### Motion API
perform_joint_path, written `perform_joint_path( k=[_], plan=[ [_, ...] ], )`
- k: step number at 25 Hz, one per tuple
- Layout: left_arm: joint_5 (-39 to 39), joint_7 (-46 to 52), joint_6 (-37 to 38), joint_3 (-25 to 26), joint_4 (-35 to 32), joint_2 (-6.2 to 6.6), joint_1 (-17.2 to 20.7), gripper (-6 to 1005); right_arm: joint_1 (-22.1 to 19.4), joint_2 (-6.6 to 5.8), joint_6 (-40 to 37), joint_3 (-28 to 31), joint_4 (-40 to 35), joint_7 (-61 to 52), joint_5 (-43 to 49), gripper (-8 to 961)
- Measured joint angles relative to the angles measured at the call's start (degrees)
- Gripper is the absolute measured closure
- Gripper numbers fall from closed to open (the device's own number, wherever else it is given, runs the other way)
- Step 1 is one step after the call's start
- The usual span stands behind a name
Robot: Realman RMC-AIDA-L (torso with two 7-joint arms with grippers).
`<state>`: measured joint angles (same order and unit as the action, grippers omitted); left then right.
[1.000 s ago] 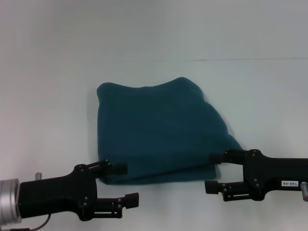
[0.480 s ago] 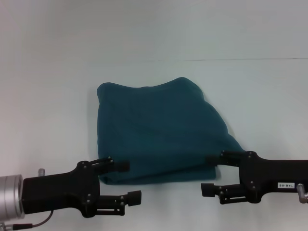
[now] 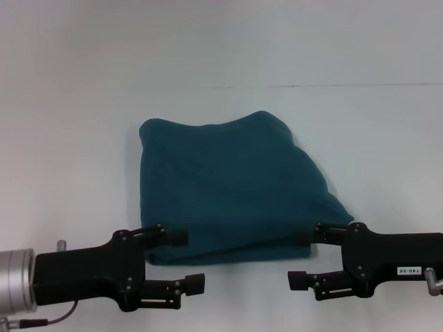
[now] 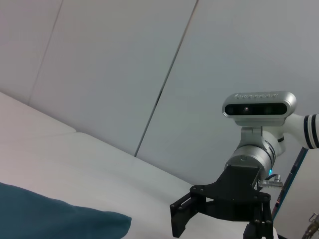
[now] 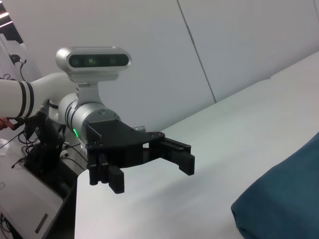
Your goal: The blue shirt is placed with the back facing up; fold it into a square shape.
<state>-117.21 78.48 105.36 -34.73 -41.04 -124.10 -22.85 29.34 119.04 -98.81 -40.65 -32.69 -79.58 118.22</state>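
A robot lab is showing here; a bare white table (image 3: pixel 83 124) is standing before plain white wall panels (image 4: pixel 99 64); cables (image 5: pixel 20 144) are trailing beside it.

A plain white table (image 3: pixel 76 152) carries the folded blue shirt (image 3: pixel 228 187) alone.

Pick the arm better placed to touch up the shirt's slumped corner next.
Right, probably. The right claw, open, sits beside the blue shirt where its right edge slopes outward. The left claw, open, is at the straighter left corner.

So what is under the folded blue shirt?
The white table shows all around the blue shirt. Lower fabric layers peek out along its near edge. Anything else beneath is covered. Both open pincers, left and right, hold nothing.
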Motion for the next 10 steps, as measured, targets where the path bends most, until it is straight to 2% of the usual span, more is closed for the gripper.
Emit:
perform_joint_path(
  k=[10],
  plan=[
    [-0.03,0.19,-0.14,0.02,0.00,0.00,0.00,62,0.01,-0.16,0.09,0.12,0.00,-0.14,0.04,26]
  ],
)
